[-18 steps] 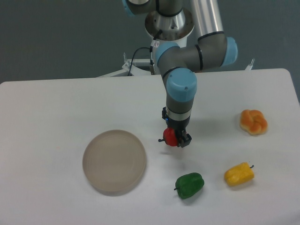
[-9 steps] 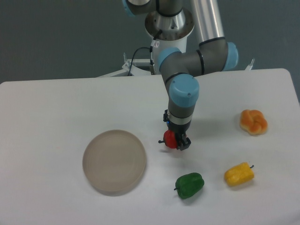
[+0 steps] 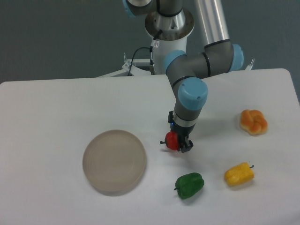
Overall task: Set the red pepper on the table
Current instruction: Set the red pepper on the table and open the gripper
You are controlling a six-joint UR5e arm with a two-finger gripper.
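The small glossy red pepper point(image 3: 171, 140) is held between the fingers of my gripper point(image 3: 177, 142), which is shut on it. Its dark stem points left. It hangs just above or at the white table point(image 3: 56, 108), a little right of centre; I cannot tell whether it touches the surface. The arm comes down onto it from the back of the table.
A round beige plate point(image 3: 114, 161) lies left of the gripper. A green pepper point(image 3: 189, 184) sits just in front of it, a yellow pepper point(image 3: 239, 174) to the front right, and an orange bun-like toy point(image 3: 253, 121) at the right.
The gripper and the red pepper have shifted slightly to the right, and the arm's wrist has swung right with them. The other objects stayed where they were.
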